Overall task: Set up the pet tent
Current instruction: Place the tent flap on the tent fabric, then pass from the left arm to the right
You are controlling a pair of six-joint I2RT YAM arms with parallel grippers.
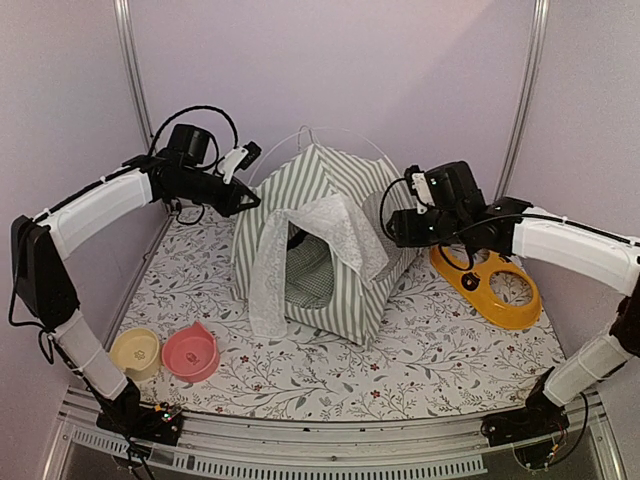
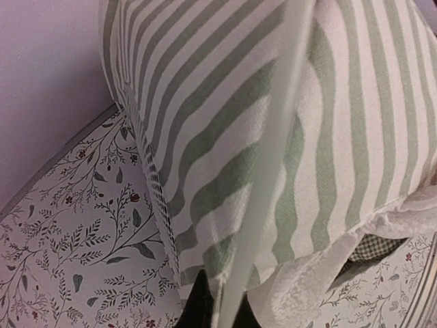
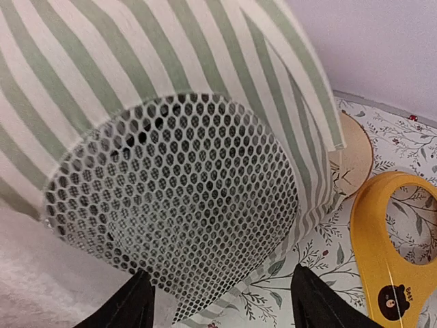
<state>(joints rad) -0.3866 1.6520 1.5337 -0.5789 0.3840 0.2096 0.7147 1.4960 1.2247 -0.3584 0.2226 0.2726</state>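
**Top external view.** The pet tent [image 1: 325, 255] is recorded upright at the middle of the bench [image 1: 430, 350], with its opening turned toward the arm bases. A lace curtain [image 1: 268, 275] is hung at the left of the opening and thrown back at the right. A checked cushion [image 1: 310, 275] is seen inside. A thin white pole [image 1: 345, 135] is arched above the peak. The left pincer [image 1: 246, 200] is set against the tent's rear left edge. The right pincer [image 1: 393, 228] is set against its right wall. Also listed only here are a yellow bowl [image 1: 135, 352] and a pink bowl [image 1: 191, 352], side by side at front left. A yellow feeder stand [image 1: 490, 285] is laid at the right.

**Left wrist view.** Striped cloth is shown close up, crossed by a blurred white pole running down to the bottom edge. The left pincer is closed. Whether the pole is nipped cannot be told.

**Right wrist view.** A round mesh window [image 3: 177, 198] is shown, a detail only partly seen from above. The right pincer's fingers [image 3: 130, 304] are held wide, with the window's lower rim just above the gap and nothing gripped. A tan disc [image 3: 354, 154] is seen behind the tent, beside the stand.
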